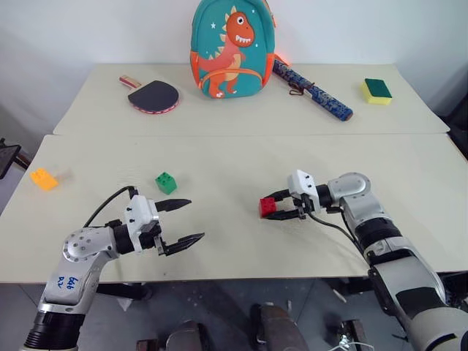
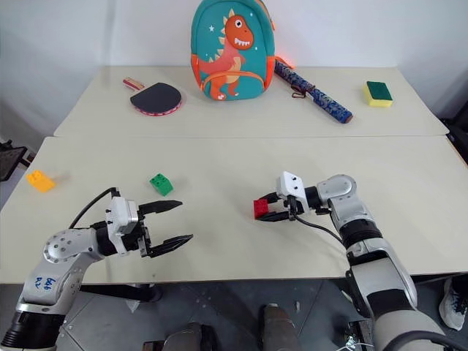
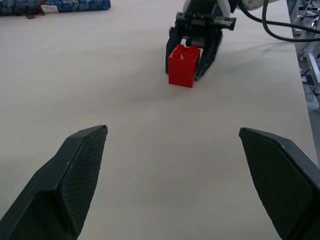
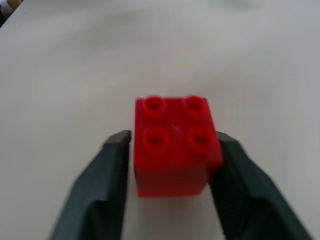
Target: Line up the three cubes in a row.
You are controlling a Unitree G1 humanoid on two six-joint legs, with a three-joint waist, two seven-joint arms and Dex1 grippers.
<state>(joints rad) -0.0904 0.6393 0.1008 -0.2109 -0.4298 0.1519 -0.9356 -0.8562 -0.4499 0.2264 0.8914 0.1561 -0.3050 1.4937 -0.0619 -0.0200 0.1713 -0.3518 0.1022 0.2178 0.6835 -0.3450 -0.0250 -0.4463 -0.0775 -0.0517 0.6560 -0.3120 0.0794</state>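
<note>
Your red cube (image 4: 172, 145) sits upright, studs up (no long axis), between right gripper (image 1: 280, 208) fingers, narrowly parted, barely touching.

Left gripper (image 1: 183, 221) wide open, empty.

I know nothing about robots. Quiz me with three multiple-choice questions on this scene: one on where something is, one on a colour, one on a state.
1. Where is the orange-yellow cube?
A. Near the left edge of the near table
B. On the far table
C. In a gripper

2. Which colour is the cube at the right gripper?
A. Green
B. Red
C. Blue

3. How are the left gripper's fingers?
A. Shut on a cube
B. Shut on nothing
C. Spread wide, holding nothing

Answers: 1 A, it lies alone by that edge. 2 B, the red cube sits there. 3 C, only bare table shows between them.
</note>
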